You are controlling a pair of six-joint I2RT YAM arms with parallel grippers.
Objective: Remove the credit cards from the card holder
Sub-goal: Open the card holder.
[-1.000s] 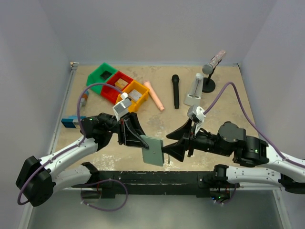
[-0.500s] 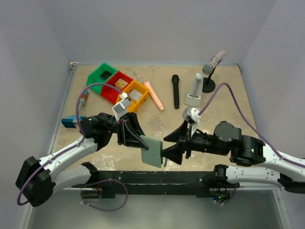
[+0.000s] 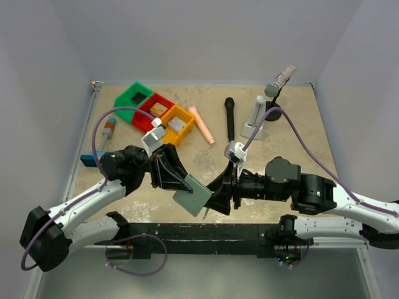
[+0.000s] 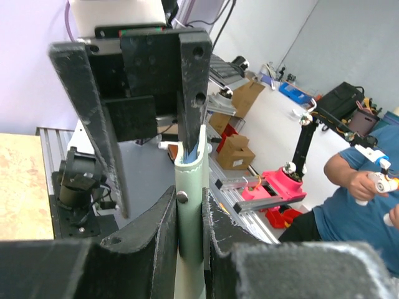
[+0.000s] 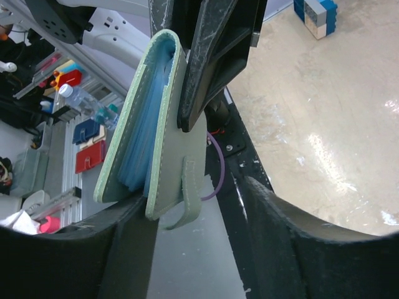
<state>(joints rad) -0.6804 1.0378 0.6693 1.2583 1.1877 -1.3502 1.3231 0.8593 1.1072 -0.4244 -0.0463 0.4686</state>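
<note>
Light, soft and likely floppy, the card holder [image 3: 194, 195] hangs at six o'clock above the table [image 3: 299, 134] edge, clamped in the left gripper [image 3: 182, 183], while the right gripper [image 3: 216, 200], half-spread and empty, should pinch inside its open mouth

The right wrist view shows only the edges of blue pocket panels between the covers of the card holder [image 5: 177, 156], so whether the credit cards sit among them cannot be told. In the left wrist view the holder's lower end is cut off by the bottom edge. From above, the left jaws cover the middle of its left edge, and contact with the right jaws is too small to judge.
</note>
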